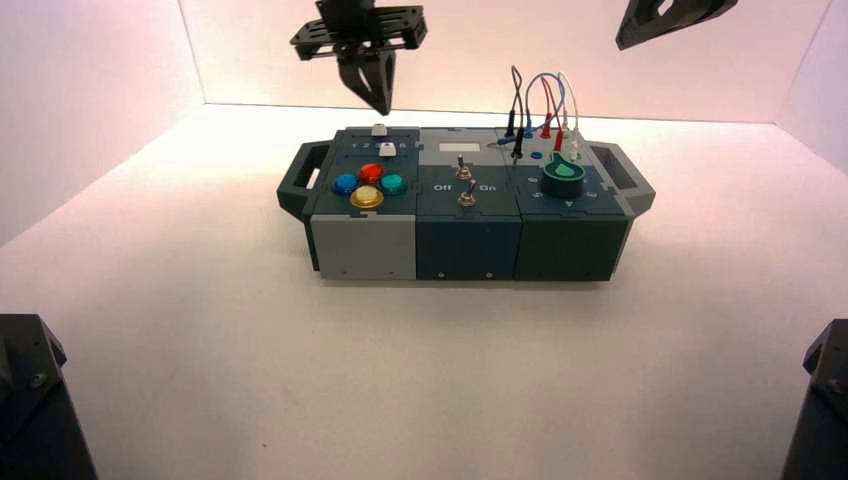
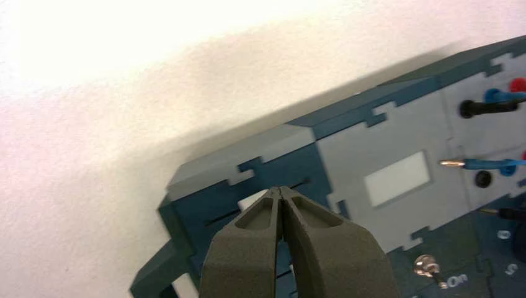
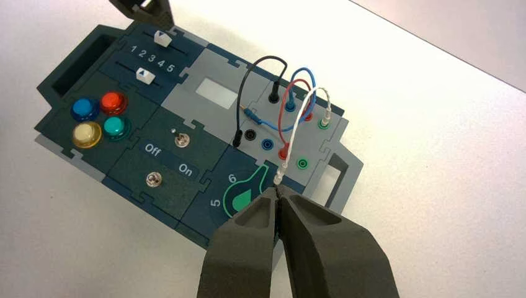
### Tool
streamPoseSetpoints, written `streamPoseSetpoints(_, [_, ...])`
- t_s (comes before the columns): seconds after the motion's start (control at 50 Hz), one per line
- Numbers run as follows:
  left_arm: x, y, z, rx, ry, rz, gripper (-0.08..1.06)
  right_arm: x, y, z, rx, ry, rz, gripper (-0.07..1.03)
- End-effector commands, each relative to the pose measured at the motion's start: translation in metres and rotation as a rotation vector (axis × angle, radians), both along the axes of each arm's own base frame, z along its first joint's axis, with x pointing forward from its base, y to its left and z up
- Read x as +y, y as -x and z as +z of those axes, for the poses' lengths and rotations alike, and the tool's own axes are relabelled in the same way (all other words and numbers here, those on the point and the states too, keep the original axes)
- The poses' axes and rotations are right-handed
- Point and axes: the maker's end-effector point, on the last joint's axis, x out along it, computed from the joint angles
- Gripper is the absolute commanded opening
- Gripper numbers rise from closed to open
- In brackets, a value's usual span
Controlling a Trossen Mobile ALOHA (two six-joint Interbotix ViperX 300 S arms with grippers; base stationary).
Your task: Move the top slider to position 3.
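Note:
The top slider [image 3: 163,38] is a small white knob in the back slot of the box's left panel; it also shows in the high view [image 1: 378,130]. It sits about opposite the digit 3 [image 3: 152,58] of the 1-to-5 scale. My left gripper [image 1: 380,108] is shut and empty, hanging just above and behind this slider. In the left wrist view its closed tips [image 2: 280,189] cover most of the slider [image 2: 250,201]. My right gripper [image 3: 277,191] is shut and empty, held high over the box's right end.
The wider white lower slider [image 3: 144,76] is in front of the scale. Blue, red, green and yellow buttons [image 3: 99,118], two toggle switches [image 3: 180,140], a green knob [image 1: 564,176] and looped wires [image 1: 540,105] fill the rest of the box top [image 1: 470,205].

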Motion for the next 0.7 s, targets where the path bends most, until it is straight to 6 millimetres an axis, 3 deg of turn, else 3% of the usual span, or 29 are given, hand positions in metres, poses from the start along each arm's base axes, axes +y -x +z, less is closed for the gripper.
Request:
streamPoseSetpoints(0.02, [0.0039, -0.0075, 0.0243, -0.053, 0.022, 0.008, -0.03, 0.0021, -0.003, 0.0065, -0.02, -0.007, 0.004, -0.02])
streamPoseSetpoints(0.7, [0.0127, -0.0065, 0.0178, -0.04, 0.002, 0.009, -0.03, 0.0013, -0.0032, 0.0069, -0.023, -0.005, 0.003, -0.02])
